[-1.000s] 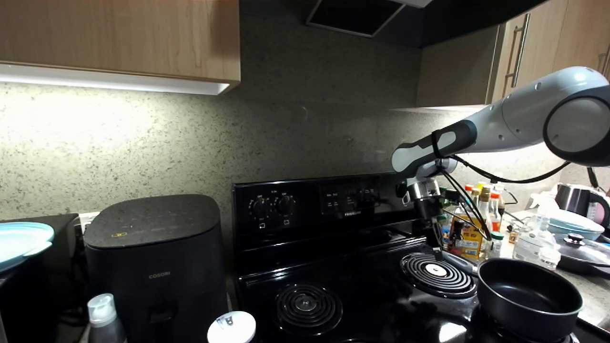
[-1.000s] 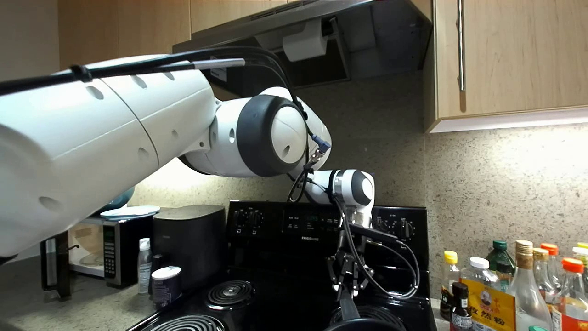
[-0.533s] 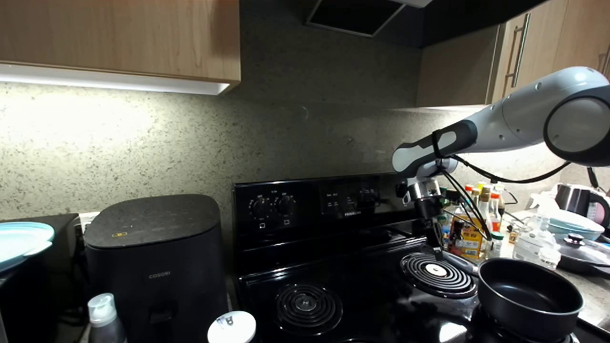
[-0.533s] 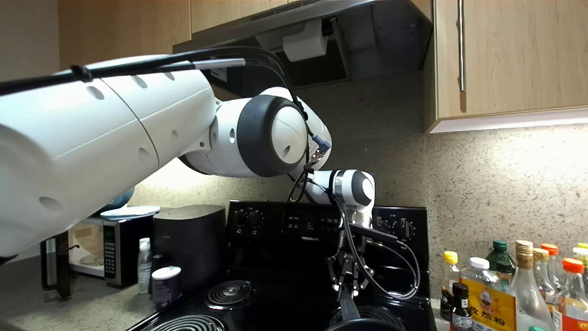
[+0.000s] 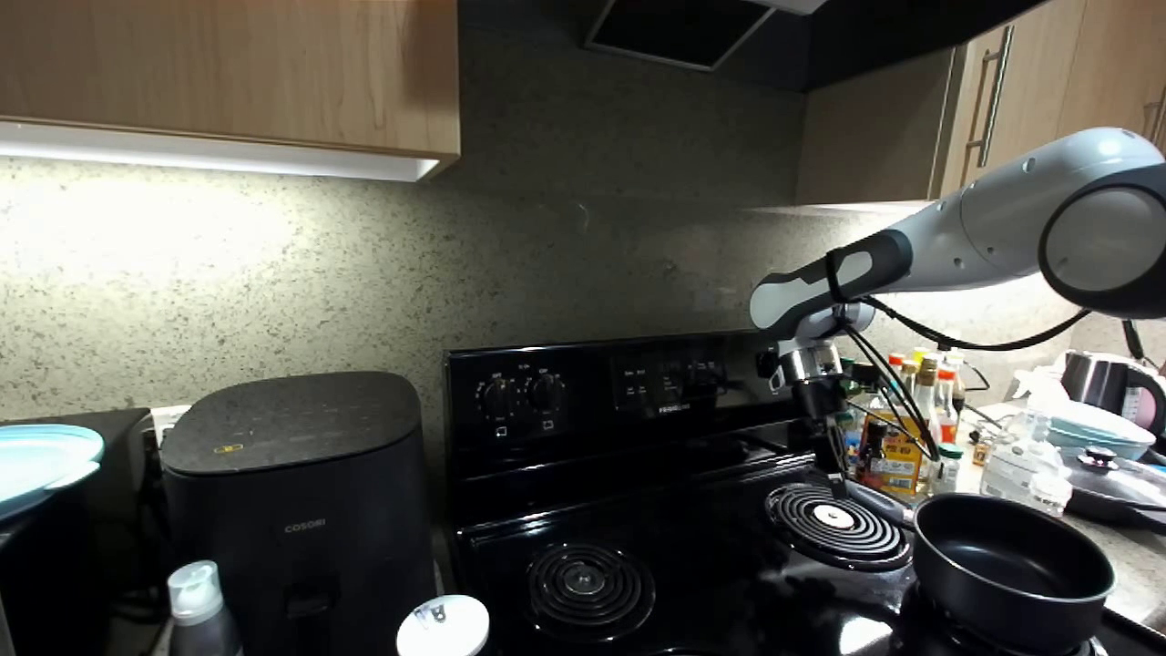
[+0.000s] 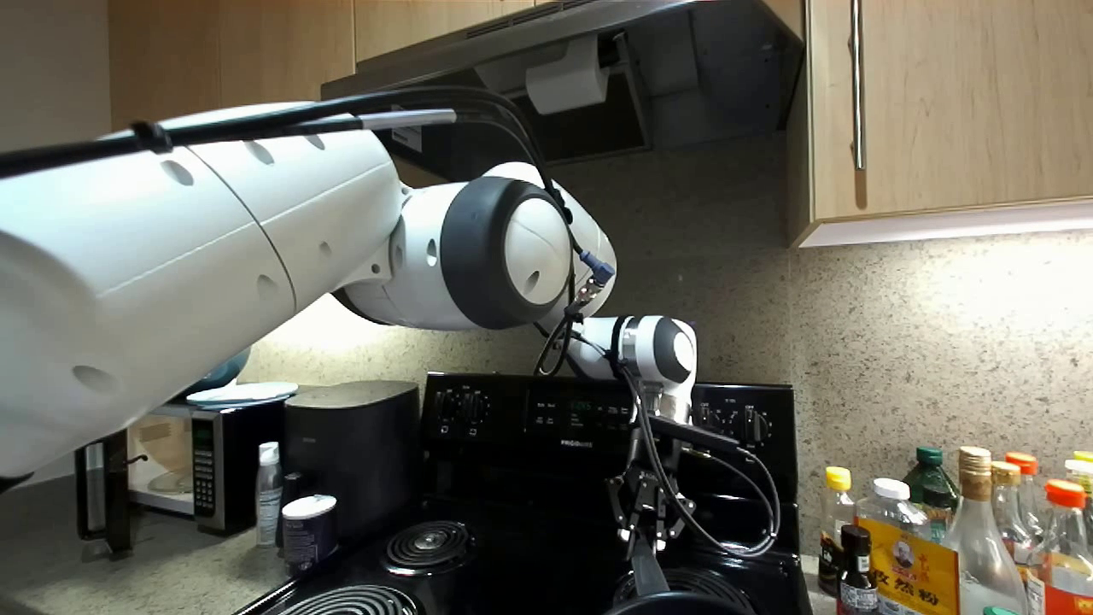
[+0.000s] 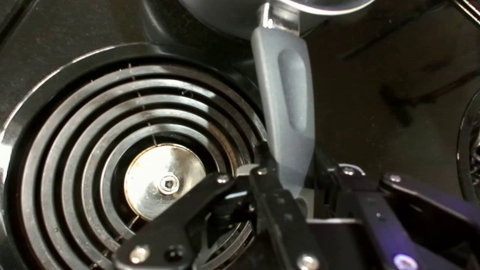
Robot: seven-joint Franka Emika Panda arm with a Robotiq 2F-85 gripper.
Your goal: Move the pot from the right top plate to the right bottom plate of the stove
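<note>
The dark pot [image 5: 1011, 597] sits level over the right bottom plate in an exterior view. Whether its base touches is hard to see. The right bottom plate is mostly hidden beneath it. My gripper [image 5: 840, 489] is shut on the end of the pot's grey handle [image 5: 879, 503], above the right top plate [image 5: 806, 533], which is bare. In the wrist view the fingers [image 7: 290, 159] lie along both sides of the handle [image 7: 288, 86], with the coil [image 7: 90, 157] at left. Elsewhere the gripper [image 6: 646, 540] holds the handle [image 6: 649, 571], with only the pot's rim [image 6: 683, 603] showing.
The black stove [image 5: 710, 556] has a left back coil [image 5: 583, 592] and a raised back panel [image 5: 601, 392]. Several bottles [image 6: 982, 521] stand on the counter right of it. An air fryer [image 5: 296, 510] stands left. A range hood [image 6: 581, 51] hangs above.
The arm and the pot have stayed still in an exterior view. Nothing has visibly changed.
</note>
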